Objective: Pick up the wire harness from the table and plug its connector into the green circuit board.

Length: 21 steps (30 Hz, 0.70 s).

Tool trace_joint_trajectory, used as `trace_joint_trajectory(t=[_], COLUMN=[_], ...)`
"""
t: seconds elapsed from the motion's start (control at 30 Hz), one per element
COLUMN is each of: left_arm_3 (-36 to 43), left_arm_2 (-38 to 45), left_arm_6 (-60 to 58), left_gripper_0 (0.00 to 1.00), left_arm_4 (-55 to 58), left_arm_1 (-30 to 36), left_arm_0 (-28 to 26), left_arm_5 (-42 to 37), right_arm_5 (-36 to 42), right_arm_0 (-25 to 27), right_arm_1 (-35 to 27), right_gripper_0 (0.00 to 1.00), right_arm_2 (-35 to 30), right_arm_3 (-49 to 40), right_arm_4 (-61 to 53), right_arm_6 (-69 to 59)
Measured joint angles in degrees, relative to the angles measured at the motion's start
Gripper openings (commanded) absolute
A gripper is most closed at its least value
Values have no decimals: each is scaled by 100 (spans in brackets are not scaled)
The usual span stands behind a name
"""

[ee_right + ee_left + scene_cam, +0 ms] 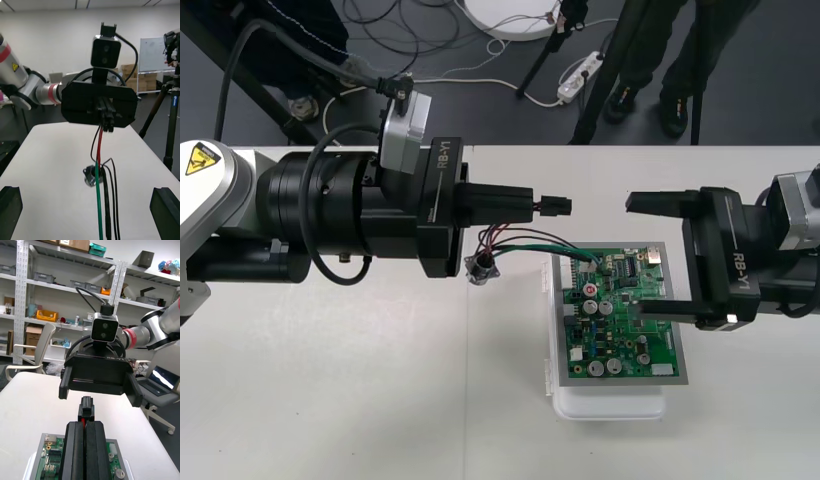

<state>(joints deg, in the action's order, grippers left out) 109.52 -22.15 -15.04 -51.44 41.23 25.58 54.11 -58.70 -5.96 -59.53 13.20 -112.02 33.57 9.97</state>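
Left pincer [536,206] clamps plug [558,206] | right pincer [637,257] agape by board [620,325] | wires [520,238] limp, light; hold plug body.

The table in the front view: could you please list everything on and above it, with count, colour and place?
circuit board: one, green, on the base, right of the table's middle.
base: one, white, under the circuit board.
wire harness: one; red, black and green wires hanging from the left gripper toward the board's far left corner.
plug: one, black, between the left gripper's fingers, not in the board.
socket: one, metal, low beside the left gripper.
table: one, light.
left gripper: one, black, shut on the plug, left of the board.
right gripper: one, black, open, over the board's far part.
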Motion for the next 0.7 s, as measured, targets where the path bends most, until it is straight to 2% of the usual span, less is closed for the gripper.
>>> trace_joint_trajectory(t=[0.27, 0.7], left_arm_3=[0, -2], left_arm_2=[138, 349], left_arm_6=[3, 138], left_gripper_0=[0, 0], left_arm_4=[2, 3], left_arm_1=[35, 50], left_arm_0=[-338, -800], left_arm_5=[-6, -16], right_arm_5=[-770, -2432], right_arm_0=[275, 688], right_arm_1=[-194, -202], right_gripper_0=[100, 100], right_arm_2=[-746, -2344], right_arm_3=[248, 258], right_arm_4=[898, 3061], right_arm_6=[-55, -1534])
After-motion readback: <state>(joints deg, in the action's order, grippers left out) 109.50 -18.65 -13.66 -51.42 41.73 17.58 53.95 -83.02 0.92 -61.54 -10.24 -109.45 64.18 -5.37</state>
